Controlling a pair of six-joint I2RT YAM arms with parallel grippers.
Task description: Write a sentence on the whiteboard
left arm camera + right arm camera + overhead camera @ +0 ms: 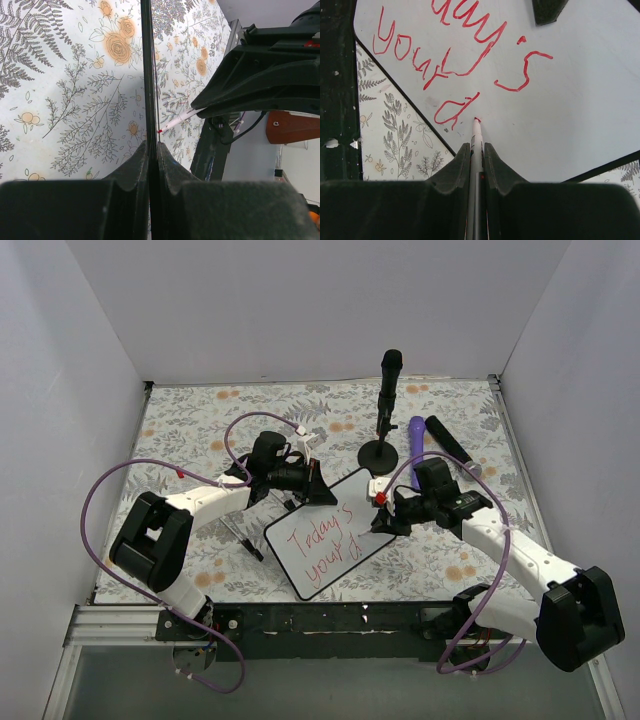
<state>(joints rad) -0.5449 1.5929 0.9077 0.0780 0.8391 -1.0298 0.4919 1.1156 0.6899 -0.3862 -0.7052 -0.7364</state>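
Observation:
The whiteboard (pixel 352 495) lies slanted on the floral table, its black frame seen edge-on in the left wrist view (pixel 146 75). The sentence (pixel 325 532) in red cursive reads "Today's your d" (pixel 486 47). My left gripper (pixel 318 490) is shut on the board's far edge (pixel 152 150). My right gripper (pixel 383 512) is shut on a red marker (pixel 477 134), whose tip touches the board (pixel 560 110) just right of the "d". The marker tip also shows in the left wrist view (pixel 172 122).
A black microphone on a round stand (pixel 385 405) stands behind the board. A purple pen-like item (pixel 415 445) and a black cylinder (pixel 450 445) lie at the back right. White walls close in the table on three sides.

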